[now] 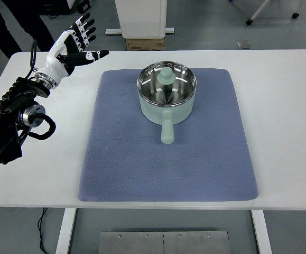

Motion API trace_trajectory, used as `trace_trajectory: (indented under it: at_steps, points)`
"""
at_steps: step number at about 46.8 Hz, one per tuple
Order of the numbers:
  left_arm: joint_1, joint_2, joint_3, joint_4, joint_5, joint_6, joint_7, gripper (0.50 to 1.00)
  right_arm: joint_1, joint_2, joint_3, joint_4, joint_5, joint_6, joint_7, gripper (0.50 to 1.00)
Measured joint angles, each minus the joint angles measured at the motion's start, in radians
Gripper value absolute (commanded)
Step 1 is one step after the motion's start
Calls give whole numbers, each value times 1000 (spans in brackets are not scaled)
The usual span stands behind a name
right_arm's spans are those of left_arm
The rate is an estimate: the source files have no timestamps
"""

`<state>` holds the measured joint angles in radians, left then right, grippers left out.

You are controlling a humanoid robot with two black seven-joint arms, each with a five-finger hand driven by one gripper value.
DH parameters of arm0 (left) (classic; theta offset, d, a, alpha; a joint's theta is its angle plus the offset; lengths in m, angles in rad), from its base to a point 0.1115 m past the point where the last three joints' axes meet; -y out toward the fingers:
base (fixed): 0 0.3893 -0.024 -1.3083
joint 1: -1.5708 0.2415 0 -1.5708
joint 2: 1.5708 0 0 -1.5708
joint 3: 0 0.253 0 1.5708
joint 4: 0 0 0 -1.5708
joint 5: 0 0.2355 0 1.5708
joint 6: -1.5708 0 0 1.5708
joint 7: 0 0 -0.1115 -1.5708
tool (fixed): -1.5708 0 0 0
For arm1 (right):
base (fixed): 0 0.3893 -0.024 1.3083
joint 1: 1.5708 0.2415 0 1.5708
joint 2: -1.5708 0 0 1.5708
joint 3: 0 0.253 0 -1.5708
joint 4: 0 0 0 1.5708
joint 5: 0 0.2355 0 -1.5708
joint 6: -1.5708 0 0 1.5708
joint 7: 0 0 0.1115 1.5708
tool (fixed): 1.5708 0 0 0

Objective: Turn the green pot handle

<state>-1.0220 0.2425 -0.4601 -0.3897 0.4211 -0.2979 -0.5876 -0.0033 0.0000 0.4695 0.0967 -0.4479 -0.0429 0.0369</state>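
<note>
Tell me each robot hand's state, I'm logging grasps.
Left robot hand: open, holding nothing.
Right robot hand: not in view.

The pale green metal pot (166,97) stands alone on the blue quilted mat (205,159), its straight handle (167,130) pointing toward the near edge with bare mat on both sides. The white-and-black left hand (71,46), fingers spread, hovers well apart over the white table's (285,106) far left corner.
</note>
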Motion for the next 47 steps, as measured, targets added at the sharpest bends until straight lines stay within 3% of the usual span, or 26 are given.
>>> trace_trajectory:
  at_steps: [7,15,29,47]
  points:
    - [-53,34,20,0,121,-5,2,1000,0,0,0,0,0,0,0,1000]
    - [-148,62,91,-20,256,-60,2,1000,0,0,0,0,0,0,0,1000]
    - [-259,221,137,-339,431,-73,1,1000,0,0,0,0,0,0,0,1000]
    - [-316,227,181,-510,904,-73,-22,1000,0,0,0,0,0,0,0,1000]
